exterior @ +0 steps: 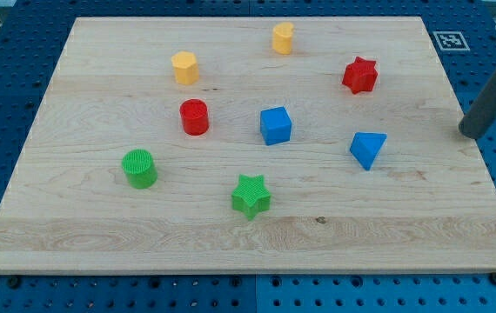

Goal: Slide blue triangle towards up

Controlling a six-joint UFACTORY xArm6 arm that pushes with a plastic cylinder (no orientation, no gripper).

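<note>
The blue triangle [367,149] lies on the wooden board [100,226], right of centre. My tip [470,133] is the lower end of the dark rod at the view's right, just over the board's right edge. It stands well to the right of the blue triangle and slightly above it, not touching any block.
A blue cube [275,125] sits left of the triangle. A red star [360,75] is above it. A red cylinder [194,116], yellow hexagon [184,67], yellow block [283,38], green cylinder [139,168] and green star [251,195] lie elsewhere.
</note>
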